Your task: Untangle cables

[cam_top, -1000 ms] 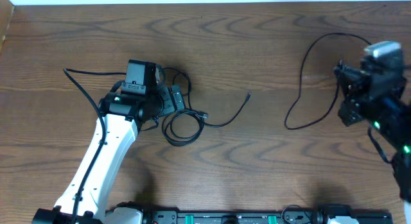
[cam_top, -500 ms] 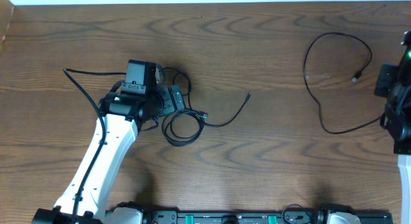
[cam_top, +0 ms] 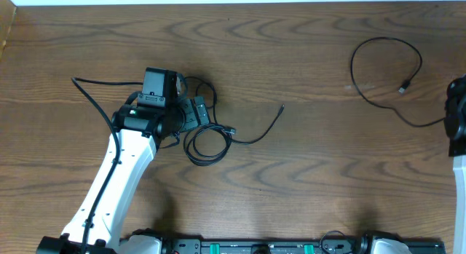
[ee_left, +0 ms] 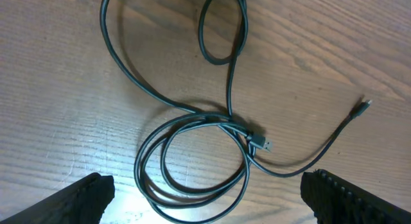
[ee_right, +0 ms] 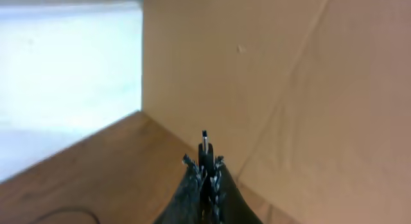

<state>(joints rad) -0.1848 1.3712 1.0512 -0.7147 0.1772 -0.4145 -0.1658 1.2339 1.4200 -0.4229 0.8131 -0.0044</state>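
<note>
Right fingers (ee_right: 190, 196), seemingly around cable plug (ee_right: 204, 150)

The desk (cam_top: 306, 181) is dark brown with a flowing wood-grain pattern. The coiled cable (ee_left: 218, 118) is black with a grey plug end. The looped cable (cam_top: 386, 39) is black. The left arm (cam_top: 120, 174) has a white link and a black wrist housing. The wall (ee_right: 257, 70) is plain tan.
</note>
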